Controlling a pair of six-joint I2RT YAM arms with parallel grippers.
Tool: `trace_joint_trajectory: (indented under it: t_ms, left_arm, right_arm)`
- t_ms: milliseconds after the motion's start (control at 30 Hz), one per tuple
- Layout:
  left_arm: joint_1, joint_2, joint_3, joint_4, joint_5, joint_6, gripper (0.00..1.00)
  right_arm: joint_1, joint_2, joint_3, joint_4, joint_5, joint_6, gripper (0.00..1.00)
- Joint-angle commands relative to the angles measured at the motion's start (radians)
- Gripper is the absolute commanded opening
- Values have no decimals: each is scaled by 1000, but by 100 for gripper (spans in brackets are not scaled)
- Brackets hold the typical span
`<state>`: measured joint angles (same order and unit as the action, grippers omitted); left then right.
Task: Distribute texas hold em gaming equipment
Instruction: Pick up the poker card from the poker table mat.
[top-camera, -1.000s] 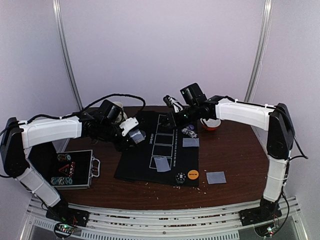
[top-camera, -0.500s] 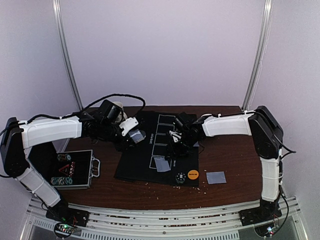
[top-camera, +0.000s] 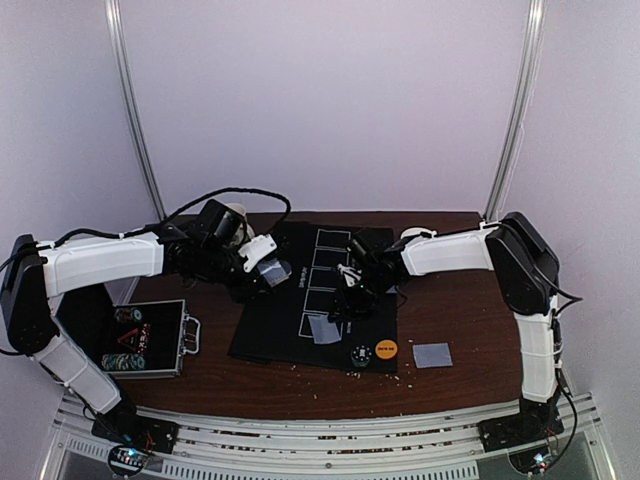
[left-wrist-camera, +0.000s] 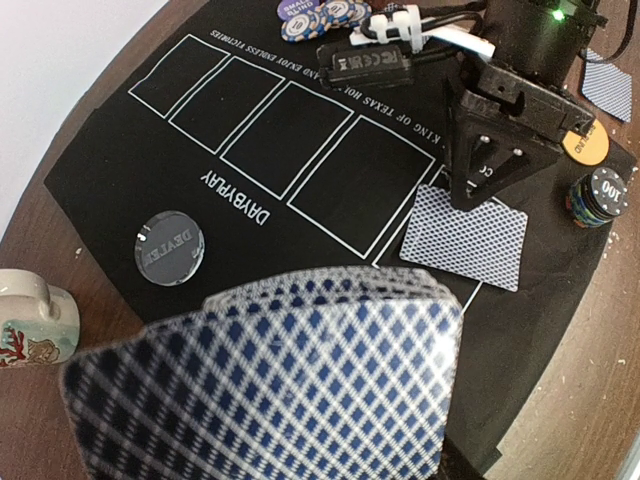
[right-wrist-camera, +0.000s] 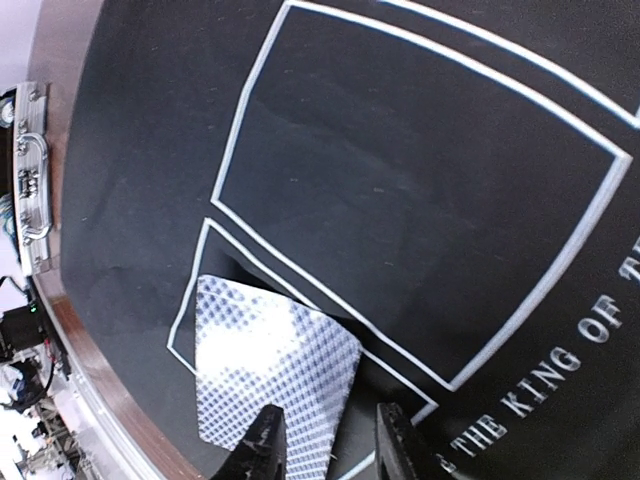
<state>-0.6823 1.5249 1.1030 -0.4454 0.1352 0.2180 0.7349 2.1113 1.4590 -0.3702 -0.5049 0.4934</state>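
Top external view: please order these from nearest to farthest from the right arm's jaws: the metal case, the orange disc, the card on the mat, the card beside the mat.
1. Card on the mat, right by the jaws.
2. Orange disc, near right corner of the mat.
3. Card beside the mat, to its right.
4. Metal case, far left.

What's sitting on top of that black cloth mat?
One face-down blue-patterned card, a grey round dealer disc, an orange disc, stacked dark chips and blue chips. The fanned cards hide part of the black mat.
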Motion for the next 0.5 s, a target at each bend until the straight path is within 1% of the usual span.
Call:
trace_joint_trajectory:
  t_ms: [0, 100, 167, 200, 333, 467]
  left_arm:
    - [3, -14, 2, 23, 7, 0, 46]
    - [3, -14, 1, 24, 6, 0, 46]
    - [2, -15, 1, 24, 6, 0, 46]
    - [2, -15, 1, 24, 5, 0, 46]
    - [2, -16, 1, 23, 5, 0, 46]
    - [2, -14, 3, 23, 7, 0, 46]
  right_arm:
    - [0, 39, -33, 47, -85, 27, 31]
    - [-3, 47, -38, 73, -105, 42, 29]
    - [-6, 53, -35, 77, -110, 46, 25]
    - [-9, 55, -35, 80, -110, 49, 22]
    - [-19, 43, -30, 68, -100, 37, 0]
    - [-23, 9, 24, 13, -105, -31, 0]
